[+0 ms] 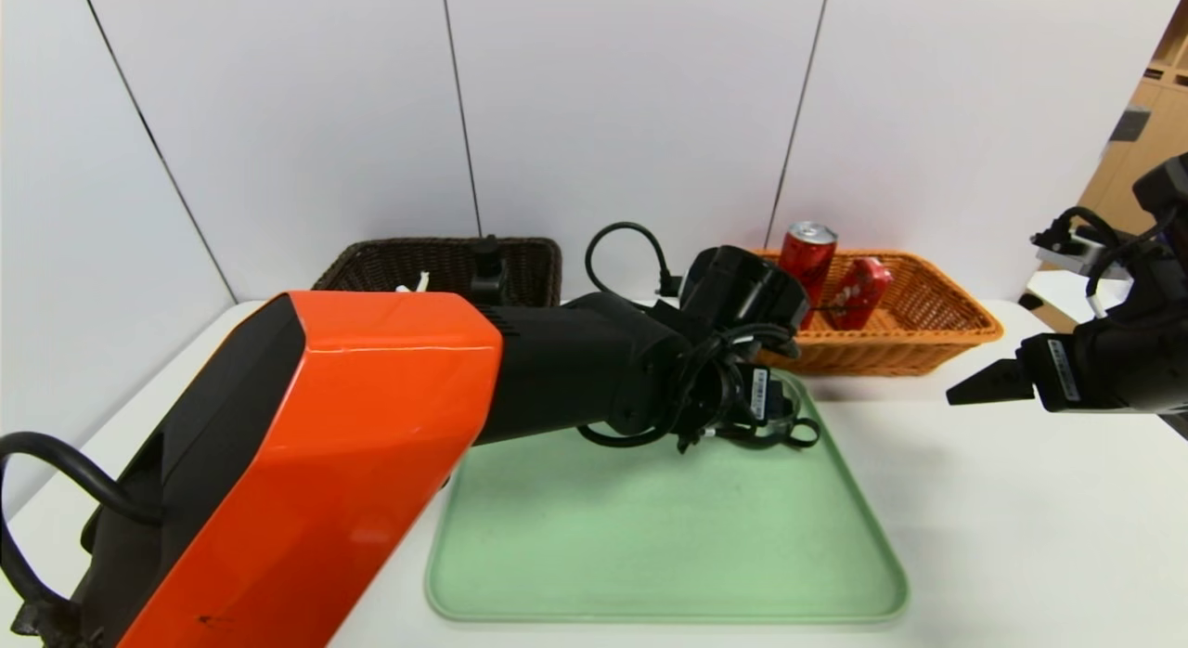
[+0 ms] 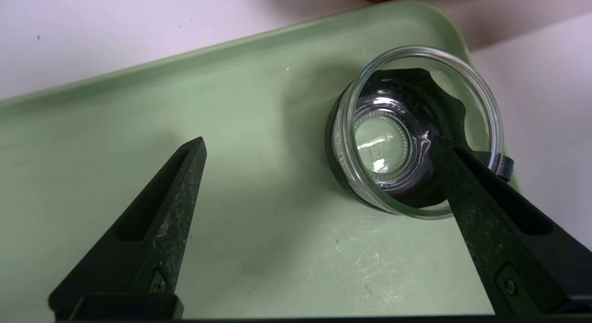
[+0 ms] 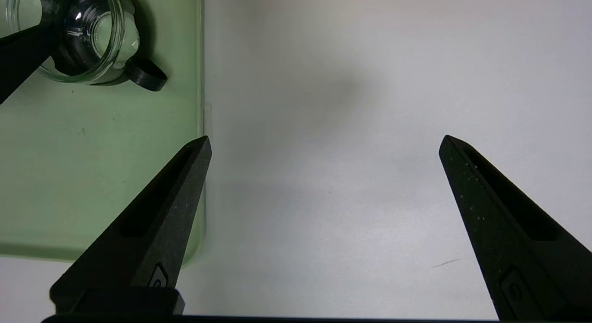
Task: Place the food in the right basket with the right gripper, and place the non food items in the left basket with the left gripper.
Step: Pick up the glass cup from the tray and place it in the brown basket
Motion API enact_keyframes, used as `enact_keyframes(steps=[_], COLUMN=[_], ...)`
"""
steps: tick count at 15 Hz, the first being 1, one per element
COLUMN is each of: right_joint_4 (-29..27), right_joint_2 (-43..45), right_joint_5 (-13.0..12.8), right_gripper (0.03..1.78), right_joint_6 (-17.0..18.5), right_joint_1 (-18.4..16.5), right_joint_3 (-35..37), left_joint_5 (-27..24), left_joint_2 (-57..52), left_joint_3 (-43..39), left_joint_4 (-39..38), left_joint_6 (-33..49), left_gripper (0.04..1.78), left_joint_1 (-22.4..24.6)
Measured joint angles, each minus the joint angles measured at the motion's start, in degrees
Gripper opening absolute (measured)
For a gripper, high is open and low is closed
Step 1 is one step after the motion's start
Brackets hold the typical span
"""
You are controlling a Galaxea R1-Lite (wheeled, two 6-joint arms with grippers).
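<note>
A small round glass cup [image 2: 416,128], clear-walled and seated in a black holder with a little black ring handle, is found at the far right corner of a smooth pale green tray [image 2: 259,128]; the left gripper [image 2: 319,145] is spread wide above it, one pointed matte black finger [image 2: 467,184] reaching over the rim into the cup, the other over bare tray, nothing grasped. Beyond this gripper a rectangular orange-tan woven basket [image 1: 937,318] is seen holding a tall red can [image 1: 806,258] with a silver top and a small red carton [image 1: 858,291]. Farther to its left a dark brown woven basket [image 1: 441,263] holds a black bottle [image 1: 487,269] and something white, largely hidden by the arm. The right gripper [image 3: 323,145] is held released over the white table [image 3: 370,105], just beside the tray edge
</note>
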State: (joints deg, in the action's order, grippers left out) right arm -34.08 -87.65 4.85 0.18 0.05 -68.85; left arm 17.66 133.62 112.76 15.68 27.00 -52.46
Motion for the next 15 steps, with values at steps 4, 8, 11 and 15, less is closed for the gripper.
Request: enact_keyframes(steps=[4, 8, 11, 15], right_joint_4=[-0.1, 0.0, 0.0, 0.0], right_joint_2=[0.3, 0.8, 1.0, 1.1], right_joint_5=[-0.1, -0.1, -0.1, -0.1], right_gripper=[1.70, 1.70, 1.70, 1.70], right_joint_6=[0.0, 0.0, 0.0, 0.0], right_joint_1=[0.0, 0.0, 0.0, 0.0], right_joint_3=[0.2, 1.3, 1.6, 2.0], left_joint_5=[0.2, 0.0, -0.2, -0.3], left_joint_2=[0.6, 1.0, 1.5, 1.8], left_joint_3=[0.0, 0.4, 0.6, 0.6], left_joint_4=[-1.1, -1.4, -1.4, -2.5], left_joint_6=[-2.2, -3.3, -3.3, -3.3], left_gripper=[1.69, 1.69, 1.69, 1.69], left_joint_1=[0.0, 0.1, 0.1, 0.1])
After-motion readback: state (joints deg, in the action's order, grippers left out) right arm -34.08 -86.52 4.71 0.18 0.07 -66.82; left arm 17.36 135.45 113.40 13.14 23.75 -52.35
